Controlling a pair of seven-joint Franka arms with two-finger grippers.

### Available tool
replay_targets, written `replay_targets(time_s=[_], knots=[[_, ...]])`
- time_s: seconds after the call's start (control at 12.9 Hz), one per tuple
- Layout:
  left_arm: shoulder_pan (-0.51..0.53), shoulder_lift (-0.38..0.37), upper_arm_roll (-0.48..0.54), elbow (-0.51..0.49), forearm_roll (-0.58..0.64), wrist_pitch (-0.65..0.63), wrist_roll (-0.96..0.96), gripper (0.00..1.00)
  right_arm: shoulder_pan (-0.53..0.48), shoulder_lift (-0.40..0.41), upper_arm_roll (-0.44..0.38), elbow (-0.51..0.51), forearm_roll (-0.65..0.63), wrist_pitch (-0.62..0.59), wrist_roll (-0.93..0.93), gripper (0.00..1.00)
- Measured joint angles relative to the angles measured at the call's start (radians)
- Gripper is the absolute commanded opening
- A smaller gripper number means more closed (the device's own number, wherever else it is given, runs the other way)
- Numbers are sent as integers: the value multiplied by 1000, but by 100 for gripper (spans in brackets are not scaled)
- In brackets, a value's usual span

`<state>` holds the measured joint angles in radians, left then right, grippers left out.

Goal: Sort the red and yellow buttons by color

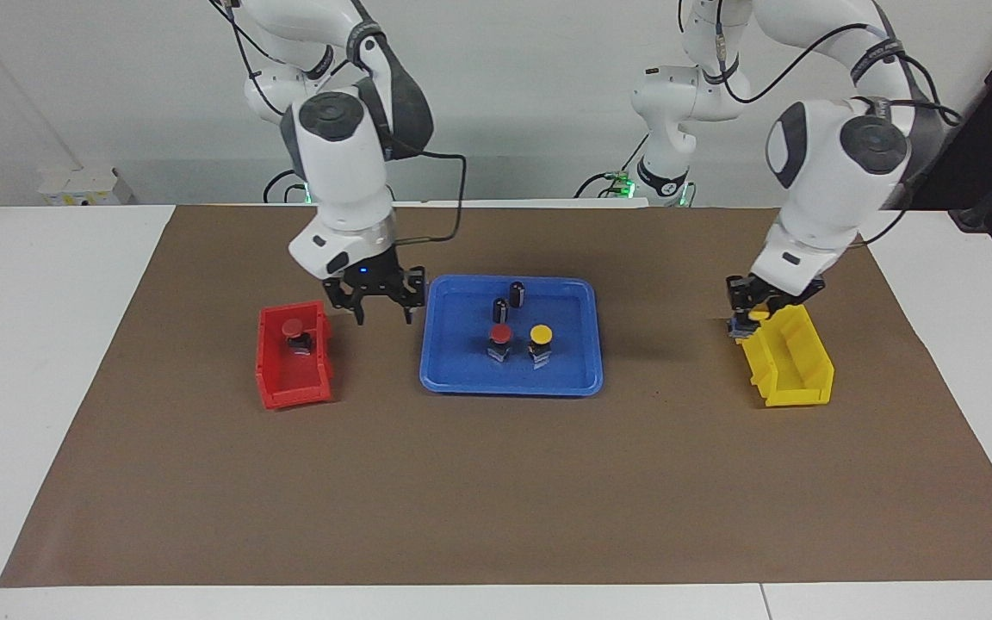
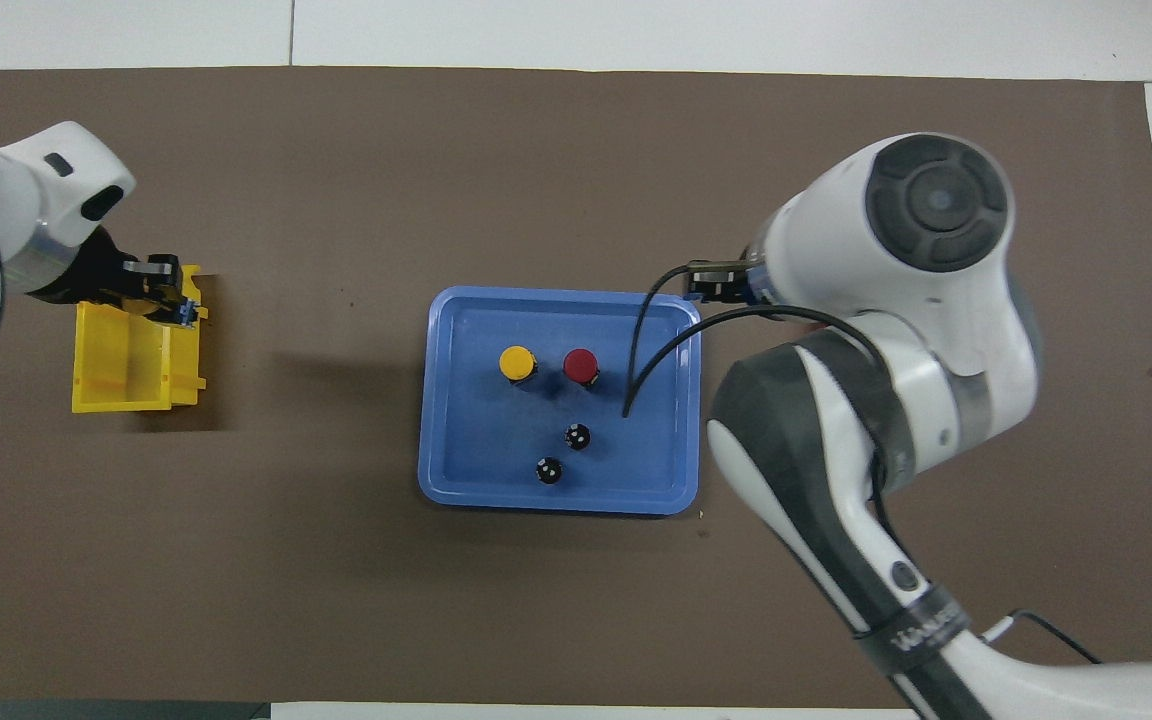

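A brown mat [image 1: 496, 482] covers the table, and at its middle sits a blue tray [image 1: 578, 379] holding one red button [image 1: 500, 335] and one yellow button [image 1: 540, 334] side by side, with two dark capless cylinders [image 1: 517, 293] nearer the robots. Toward the right arm's end stands a red bin [image 1: 276, 387] with a second red button [image 1: 293, 328] inside, and the right gripper [image 1: 382, 317] hangs spread wide and empty between bin and tray. Over the corner of the yellow bin [image 1: 793, 379] at the left arm's end, the left gripper [image 1: 747, 327] pinches the other yellow button [image 1: 757, 317].
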<state>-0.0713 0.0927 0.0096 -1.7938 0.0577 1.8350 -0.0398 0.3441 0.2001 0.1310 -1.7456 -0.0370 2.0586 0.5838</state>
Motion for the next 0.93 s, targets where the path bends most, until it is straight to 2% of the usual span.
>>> replay_targets(time_s=[0.31, 0.7, 0.93], knots=[[109, -5, -1, -89, 0, 127, 101, 1, 152, 125, -1, 36, -63, 71, 181, 77], [120, -9, -3, -272, 0, 284, 125, 1, 180, 186, -1, 20, -84, 129, 192, 71], [120, -11, -3, -325, 0, 351, 129, 2, 192, 190, -1, -10, -99, 161, 192, 66]])
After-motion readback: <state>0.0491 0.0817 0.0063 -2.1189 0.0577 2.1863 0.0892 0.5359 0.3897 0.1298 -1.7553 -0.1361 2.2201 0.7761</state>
